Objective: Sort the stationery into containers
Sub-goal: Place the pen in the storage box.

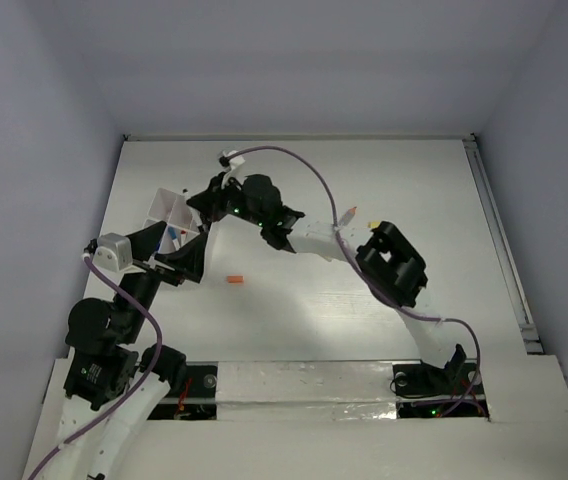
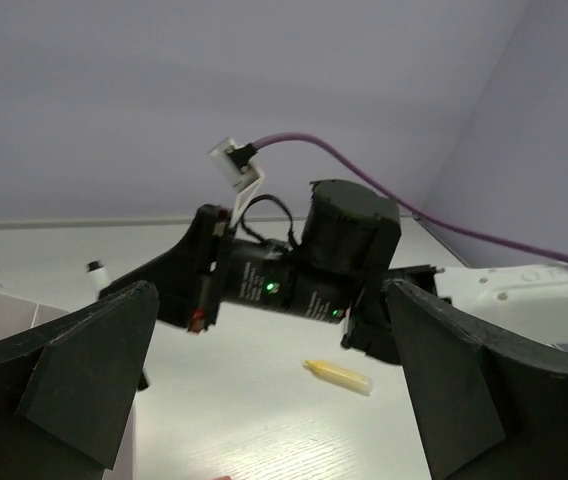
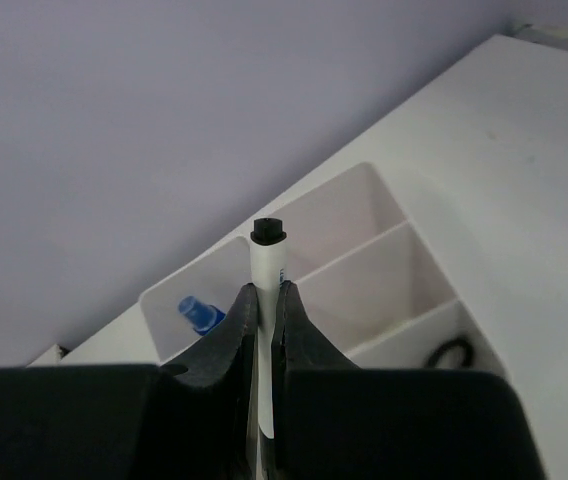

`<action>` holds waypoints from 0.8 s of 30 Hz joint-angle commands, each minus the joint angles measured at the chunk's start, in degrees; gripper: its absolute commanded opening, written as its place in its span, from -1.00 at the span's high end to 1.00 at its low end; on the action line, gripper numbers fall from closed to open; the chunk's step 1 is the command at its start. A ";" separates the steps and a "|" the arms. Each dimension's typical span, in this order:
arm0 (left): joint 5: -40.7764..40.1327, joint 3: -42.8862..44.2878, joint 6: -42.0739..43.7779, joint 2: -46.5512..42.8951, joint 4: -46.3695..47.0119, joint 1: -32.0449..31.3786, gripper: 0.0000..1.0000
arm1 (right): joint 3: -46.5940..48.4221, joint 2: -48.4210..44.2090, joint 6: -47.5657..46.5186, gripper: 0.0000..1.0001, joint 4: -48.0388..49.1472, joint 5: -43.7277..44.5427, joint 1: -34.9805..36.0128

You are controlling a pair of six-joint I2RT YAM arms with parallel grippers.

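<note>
Now the right gripper (image 3: 267,300) pinches a white pen (image 3: 267,262) with a black cap, right by the white box (image 3: 349,215). A blue cap (image 3: 196,312) sits in one part. The left gripper (image 2: 274,365) has its jaws spread wide, holding nothing.

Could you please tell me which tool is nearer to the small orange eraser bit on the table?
Left. The left tool, open, sits just left of the orange eraser bit; the right tool is farther back, at the white box, gripping a pen.
</note>
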 commanded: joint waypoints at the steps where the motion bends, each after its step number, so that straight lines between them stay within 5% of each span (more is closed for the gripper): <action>1: 1.64 -0.04 -0.38 1.16 3.18 0.42 -0.98 | 8.12 2.16 -2.27 1.00 7.41 1.91 2.78; 12: 1.99 -0.04 -0.29 0.72 3.27 0.42 -0.98 | 17.36 12.19 -3.34 1.00 7.14 5.96 6.48; 24: 1.91 -0.04 -0.29 0.46 3.26 0.42 -0.98 | 14.39 13.69 -4.48 1.00 11.53 9.04 9.56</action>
